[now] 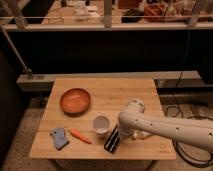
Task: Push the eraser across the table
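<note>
The eraser (111, 141), a flat black oblong block with a pale stripe, lies near the front edge of the light-wood table (125, 92), just right of a white cup (101, 124). My gripper (121, 133) is at the end of the white arm that reaches in from the right. It sits low over the eraser's far right end and hides part of it.
A brown wooden bowl (75, 100) stands at the left middle. An orange carrot (80, 136) and a small blue-grey item (59, 137) lie at the front left. Cables lie on the floor to the right. A dark railing and shelf run behind the table.
</note>
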`<state>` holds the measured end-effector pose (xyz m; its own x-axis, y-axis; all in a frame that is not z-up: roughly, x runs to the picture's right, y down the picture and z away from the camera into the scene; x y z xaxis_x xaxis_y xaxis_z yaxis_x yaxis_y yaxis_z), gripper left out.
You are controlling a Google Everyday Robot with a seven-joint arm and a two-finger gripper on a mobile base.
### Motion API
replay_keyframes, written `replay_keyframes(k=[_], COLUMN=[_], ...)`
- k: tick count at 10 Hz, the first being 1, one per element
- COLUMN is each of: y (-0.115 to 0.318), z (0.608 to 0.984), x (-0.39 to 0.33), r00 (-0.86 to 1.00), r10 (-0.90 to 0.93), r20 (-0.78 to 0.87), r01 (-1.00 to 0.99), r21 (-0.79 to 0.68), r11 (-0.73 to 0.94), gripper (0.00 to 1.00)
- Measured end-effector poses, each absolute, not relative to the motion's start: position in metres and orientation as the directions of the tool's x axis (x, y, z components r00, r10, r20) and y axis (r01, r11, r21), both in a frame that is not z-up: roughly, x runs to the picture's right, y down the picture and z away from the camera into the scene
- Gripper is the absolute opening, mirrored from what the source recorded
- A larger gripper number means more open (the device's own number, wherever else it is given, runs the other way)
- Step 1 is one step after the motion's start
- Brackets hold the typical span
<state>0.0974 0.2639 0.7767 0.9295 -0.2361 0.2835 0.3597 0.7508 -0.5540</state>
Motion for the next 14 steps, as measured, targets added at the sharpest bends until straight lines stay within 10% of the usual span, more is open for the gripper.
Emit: replay_keyframes(k=[14], y=[0.274], z=[0.769], x=[0.033], r00=[0.850], r10=[-0.380], r20=[0.365], r01=[0.523], r21=[-0.494], r11=[0.695], gripper=[0.00])
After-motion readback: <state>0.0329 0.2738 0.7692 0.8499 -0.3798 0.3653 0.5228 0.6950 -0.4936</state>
